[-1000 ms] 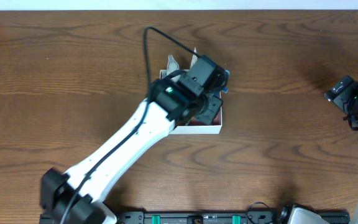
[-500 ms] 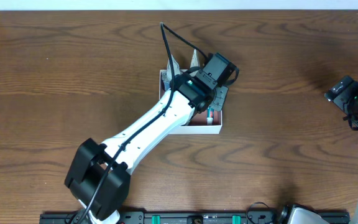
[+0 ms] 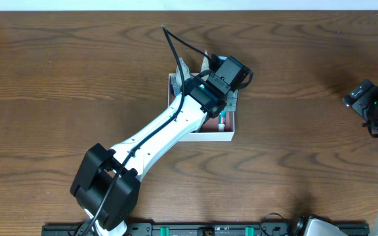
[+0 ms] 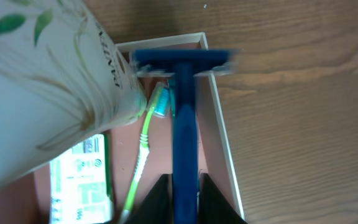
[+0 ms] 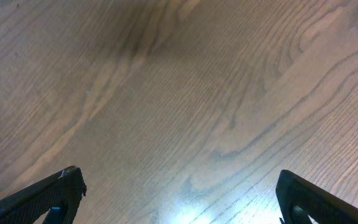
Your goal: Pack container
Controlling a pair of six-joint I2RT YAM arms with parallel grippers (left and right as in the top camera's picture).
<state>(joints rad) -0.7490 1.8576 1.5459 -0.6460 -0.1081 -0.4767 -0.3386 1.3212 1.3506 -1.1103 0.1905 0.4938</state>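
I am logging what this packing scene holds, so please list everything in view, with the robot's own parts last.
container: one, white walls and reddish-brown floor, middle of the table
razor: one, blue, just being let go with its head over a corner of the container
toothbrush: one, green, lying on the container floor beside the razor
tube: one, white with green leaf print, in the container
packet: one, white with green print, flat on the container floor
table: one, brown wood, under everything
left pincer: one, black, opening on the razor handle over the container
right pincer: one, black, open over bare table at the right edge
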